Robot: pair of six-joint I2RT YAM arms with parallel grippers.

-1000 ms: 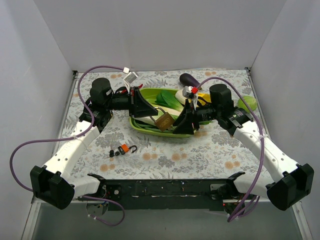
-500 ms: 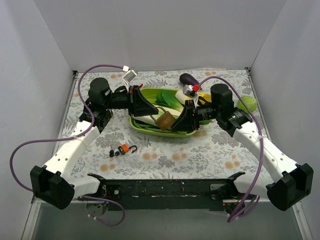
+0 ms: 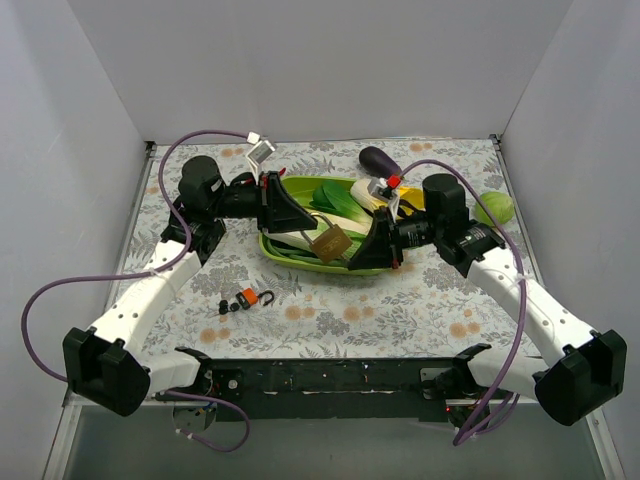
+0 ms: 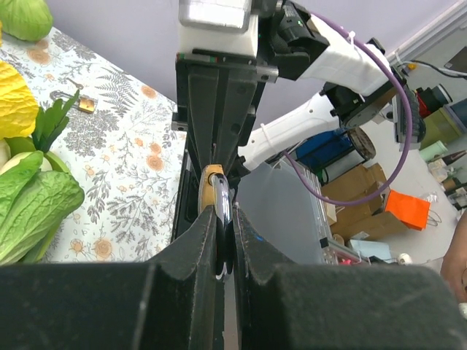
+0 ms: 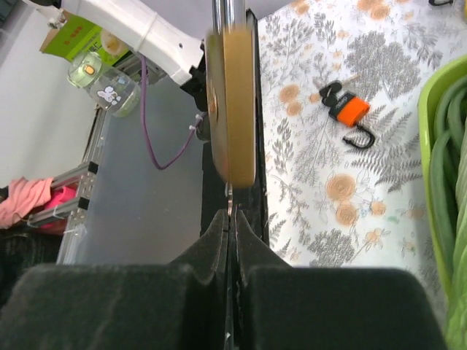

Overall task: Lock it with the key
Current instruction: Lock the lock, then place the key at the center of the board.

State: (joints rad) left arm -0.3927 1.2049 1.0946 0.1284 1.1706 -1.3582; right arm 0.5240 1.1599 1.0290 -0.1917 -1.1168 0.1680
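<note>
A brass padlock (image 3: 329, 241) hangs in the air over the green tray (image 3: 300, 259), between my two grippers. My left gripper (image 3: 309, 226) is shut on its steel shackle (image 4: 225, 208), and the brass body (image 4: 211, 183) shows just past the fingers. From the opposite side, my right gripper (image 3: 351, 259) is shut on the thin key (image 5: 229, 197), which sticks out of the lock's underside (image 5: 232, 102). In the right wrist view the pads (image 5: 217, 227) press flat on the key blade.
The tray holds leafy greens (image 3: 338, 199) and long green stalks. A small orange padlock with black keys (image 3: 250, 297) lies on the floral cloth at front left. An eggplant (image 3: 378, 158) and a green vegetable (image 3: 495, 207) sit at the back right. Walls enclose three sides.
My right gripper has closed its jaws onto the key under the padlock. The left gripper has kept its hold on the shackle and the lock has barely moved.
</note>
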